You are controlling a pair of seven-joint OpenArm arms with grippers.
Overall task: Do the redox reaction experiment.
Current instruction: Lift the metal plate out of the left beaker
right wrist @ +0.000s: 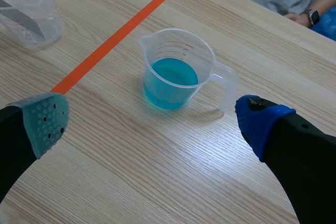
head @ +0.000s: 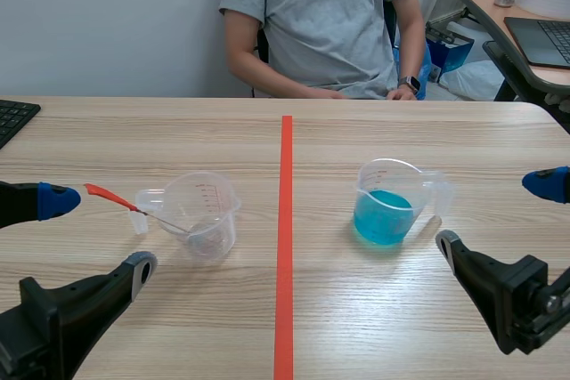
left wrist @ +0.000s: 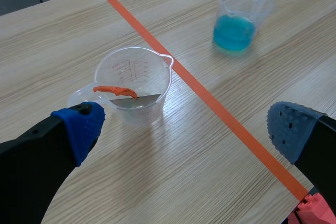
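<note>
A clear measuring cup [head: 203, 213] stands left of the orange tape line. A thin metal strip with an orange handle [head: 107, 194] leans in it, the handle sticking out over the rim. A second clear cup [head: 390, 202] holding blue liquid stands right of the line. My left gripper [head: 96, 236] is open, low and near, just left of the first cup [left wrist: 134, 77]. The handle [left wrist: 114, 91] lies ahead of its fingers. Beside the blue cup [right wrist: 176, 72], my right gripper [head: 495, 214] is open, and the cup sits ahead between its fingers. Neither gripper holds anything.
A person in a grey shirt [head: 321, 24] sits across the table with hands at the far edge. A black keyboard [head: 13, 117] lies at the far left. A side desk with a laptop [head: 543, 37] stands at the back right.
</note>
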